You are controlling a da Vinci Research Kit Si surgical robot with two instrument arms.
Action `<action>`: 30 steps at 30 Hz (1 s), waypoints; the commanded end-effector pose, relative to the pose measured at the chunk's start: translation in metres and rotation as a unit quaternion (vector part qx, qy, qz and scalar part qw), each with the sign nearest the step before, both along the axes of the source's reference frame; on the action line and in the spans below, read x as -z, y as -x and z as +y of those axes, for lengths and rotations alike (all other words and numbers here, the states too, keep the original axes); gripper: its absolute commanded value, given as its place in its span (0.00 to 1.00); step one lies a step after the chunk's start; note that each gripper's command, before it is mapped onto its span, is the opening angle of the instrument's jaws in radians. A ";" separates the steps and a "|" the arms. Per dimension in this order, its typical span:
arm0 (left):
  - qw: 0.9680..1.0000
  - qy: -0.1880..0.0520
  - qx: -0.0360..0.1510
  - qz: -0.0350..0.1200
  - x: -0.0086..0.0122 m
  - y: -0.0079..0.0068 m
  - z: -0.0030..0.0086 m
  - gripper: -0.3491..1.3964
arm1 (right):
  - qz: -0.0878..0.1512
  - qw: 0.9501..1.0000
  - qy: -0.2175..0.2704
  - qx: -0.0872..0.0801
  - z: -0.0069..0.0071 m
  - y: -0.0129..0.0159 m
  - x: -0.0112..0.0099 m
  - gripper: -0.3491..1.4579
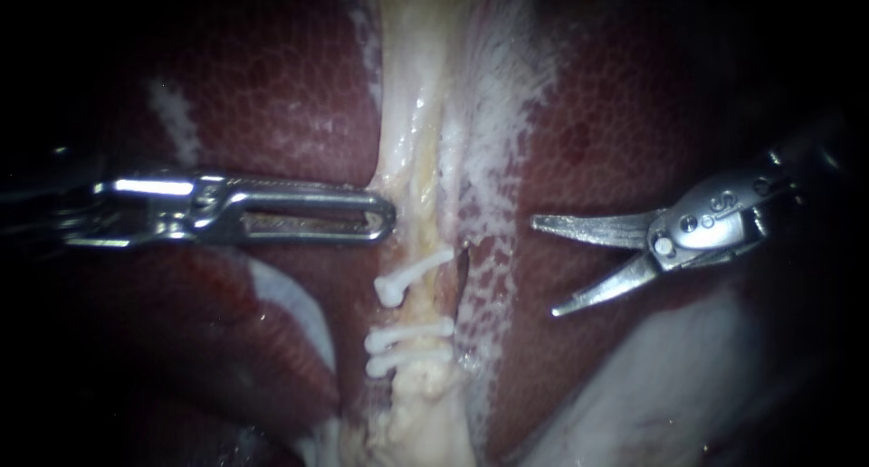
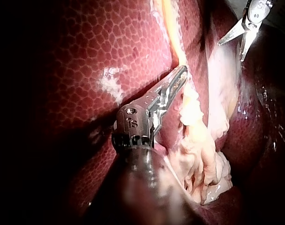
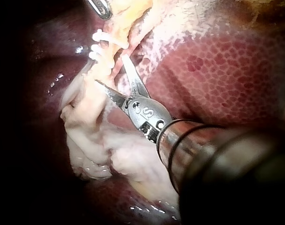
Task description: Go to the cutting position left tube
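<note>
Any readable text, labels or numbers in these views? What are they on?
Left instrument: one engraved mark on its wrist housing, not read off.
Right instrument: one engraved mark on its wrist housing, not read off.
White clips and liver: no text.

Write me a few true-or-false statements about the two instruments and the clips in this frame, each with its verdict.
1. The right instrument's blades stand open. True.
2. Three white clips cross the pale tissue strip. True.
3. The blades straddle the strip between two clips. False: they hang over the liver, apart from the strip and the clips.
4. The left instrument grips a clip. False: its jaws are shut on the pale tissue strip, clear of the clips.
</note>
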State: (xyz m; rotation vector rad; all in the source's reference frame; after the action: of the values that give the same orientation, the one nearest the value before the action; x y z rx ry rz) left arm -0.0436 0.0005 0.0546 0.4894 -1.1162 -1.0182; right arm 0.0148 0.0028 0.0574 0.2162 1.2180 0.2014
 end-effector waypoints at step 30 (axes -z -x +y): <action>1.000 -0.006 0.000 -0.014 0.0057 -0.0034 0.0000 0.00 | 0.012 0.993 -0.105 0.051 -0.0053 -0.0059 -0.0066 0.97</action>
State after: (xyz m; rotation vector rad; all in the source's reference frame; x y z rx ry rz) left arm -0.0400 0.0005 0.0487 0.5132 -1.1333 -1.0242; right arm 0.0211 -0.0027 0.0642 0.4752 1.2050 0.2447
